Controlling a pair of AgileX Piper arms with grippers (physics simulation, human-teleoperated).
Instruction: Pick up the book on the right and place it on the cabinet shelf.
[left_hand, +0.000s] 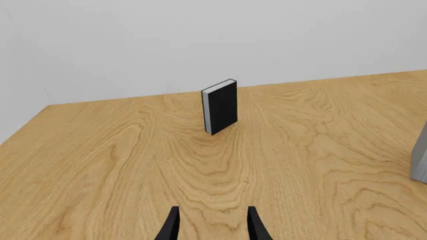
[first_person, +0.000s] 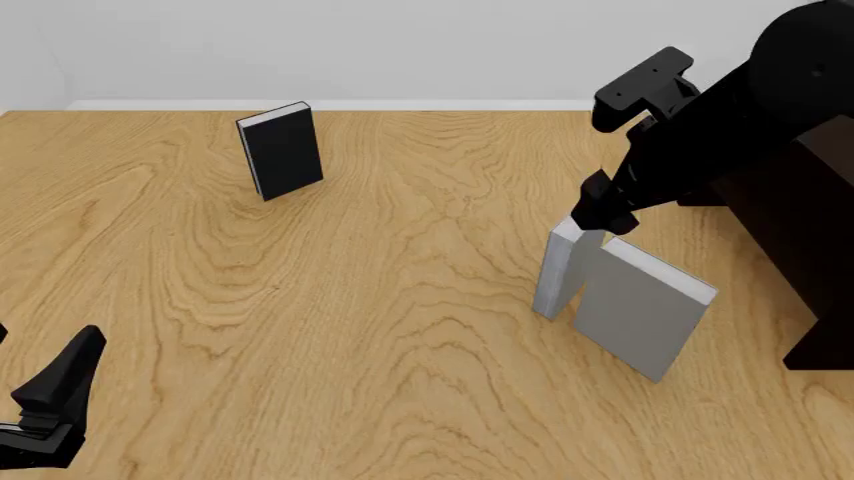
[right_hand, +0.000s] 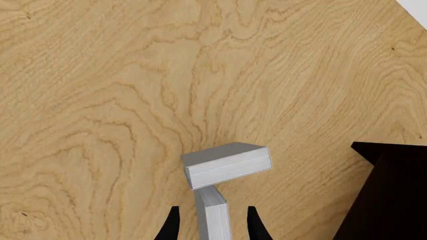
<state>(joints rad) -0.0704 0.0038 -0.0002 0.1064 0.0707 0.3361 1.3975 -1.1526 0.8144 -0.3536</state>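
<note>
The book (first_person: 647, 315), light grey with a broad plain cover, stands upright on the table at the right, touching a thicker-looking grey twin (first_person: 558, 270). My right gripper (first_person: 597, 222) reaches down over the book's top corner. In the right wrist view its open fingers (right_hand: 175, 222) straddle the book's white page edge (right_hand: 212, 210), with a gap on each side. The dark cabinet (first_person: 801, 230) stands just right of the books; its shelf board is hidden. My left gripper (first_person: 54, 390) rests open and empty at the near left.
A black book (first_person: 280, 150) with white pages stands upright at the far left, straight ahead of the left gripper (left_hand: 213, 225) in its wrist view (left_hand: 220, 106). The grey twin (right_hand: 230, 166) lies just beyond the right fingertips. The cabinet's corner (right_hand: 393, 195) is close beside the right gripper.
</note>
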